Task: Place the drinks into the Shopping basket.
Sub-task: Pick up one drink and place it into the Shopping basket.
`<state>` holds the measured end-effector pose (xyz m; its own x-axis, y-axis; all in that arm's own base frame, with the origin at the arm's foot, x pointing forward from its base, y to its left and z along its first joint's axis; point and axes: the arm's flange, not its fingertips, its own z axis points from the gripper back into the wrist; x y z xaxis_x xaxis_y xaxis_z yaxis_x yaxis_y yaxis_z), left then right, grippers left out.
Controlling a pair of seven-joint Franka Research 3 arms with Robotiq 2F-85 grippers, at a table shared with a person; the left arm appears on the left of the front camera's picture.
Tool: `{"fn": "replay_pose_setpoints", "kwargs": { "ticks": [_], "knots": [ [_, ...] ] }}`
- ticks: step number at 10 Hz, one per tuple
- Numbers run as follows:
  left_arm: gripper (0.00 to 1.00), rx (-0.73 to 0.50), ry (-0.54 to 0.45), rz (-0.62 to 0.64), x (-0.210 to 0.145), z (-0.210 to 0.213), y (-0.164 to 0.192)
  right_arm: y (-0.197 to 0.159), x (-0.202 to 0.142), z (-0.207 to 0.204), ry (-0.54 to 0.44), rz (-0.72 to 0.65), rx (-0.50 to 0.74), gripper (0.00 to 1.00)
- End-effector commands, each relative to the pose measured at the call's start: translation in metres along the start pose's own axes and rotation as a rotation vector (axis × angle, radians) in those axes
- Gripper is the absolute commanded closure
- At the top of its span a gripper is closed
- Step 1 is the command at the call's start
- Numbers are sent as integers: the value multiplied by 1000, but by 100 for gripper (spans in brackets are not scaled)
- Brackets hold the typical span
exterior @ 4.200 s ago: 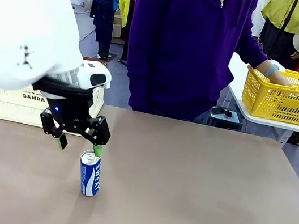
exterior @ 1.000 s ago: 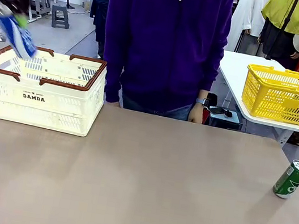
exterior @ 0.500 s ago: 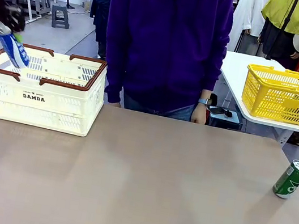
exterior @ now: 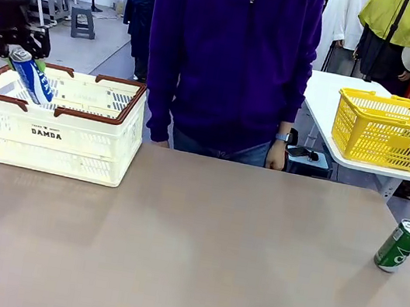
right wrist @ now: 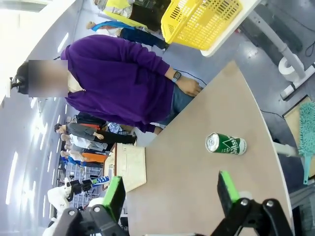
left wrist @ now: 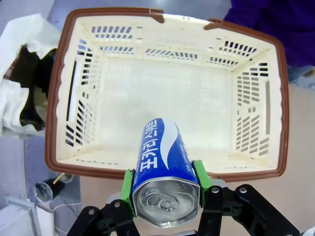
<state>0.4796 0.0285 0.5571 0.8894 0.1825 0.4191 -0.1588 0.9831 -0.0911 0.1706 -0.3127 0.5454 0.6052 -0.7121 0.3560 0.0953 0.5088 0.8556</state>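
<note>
Front camera: the left gripper (exterior: 25, 54) hangs over the left end of the Shopping basket (exterior: 58, 137), its arm coming in from the upper left. The blue can (exterior: 33, 79) is tilted in its grip. The green can (exterior: 400, 246) stands on the table (exterior: 210, 265), well apart from the basket, to its right.

Left wrist camera: the wrist looks down into the basket (left wrist: 49, 123). Both green pads (left wrist: 128, 189) are clamped on the blue can (left wrist: 164, 157), silver top towards the lens, above the basket's near rim.

Right wrist camera: the right gripper (right wrist: 171, 194) is spread wide with nothing between its fingers, held above the table away from the basket (right wrist: 129, 167). The green can (right wrist: 226, 144) stands beyond it.
</note>
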Motion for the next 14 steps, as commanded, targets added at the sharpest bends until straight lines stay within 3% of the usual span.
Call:
{"fn": "replay_pose_setpoints", "kwargs": {
  "ticks": [1,3,5,6,7,10,14],
  "knots": [
    [100,9,-15,-4,-5,9,3,-3,3,-6,-17,16,11,0],
    [100,0,-3,1,-1,3,1,-3,3,-6,-17,16,11,0],
    [100,64,40,-16,76,-6,6,-3,3,-6,-17,16,11,0],
    [100,35,64,-92,111,-27,0,-3,3,-6,-17,16,11,0],
    [100,50,176,-82,126,-49,-5,-3,3,-6,-17,16,11,0],
    [100,86,327,-72,108,-109,-17,-3,3,-6,-17,16,11,0],
    [100,67,374,-30,85,-158,-8,-3,3,-6,-17,16,11,0]
  ]
}}
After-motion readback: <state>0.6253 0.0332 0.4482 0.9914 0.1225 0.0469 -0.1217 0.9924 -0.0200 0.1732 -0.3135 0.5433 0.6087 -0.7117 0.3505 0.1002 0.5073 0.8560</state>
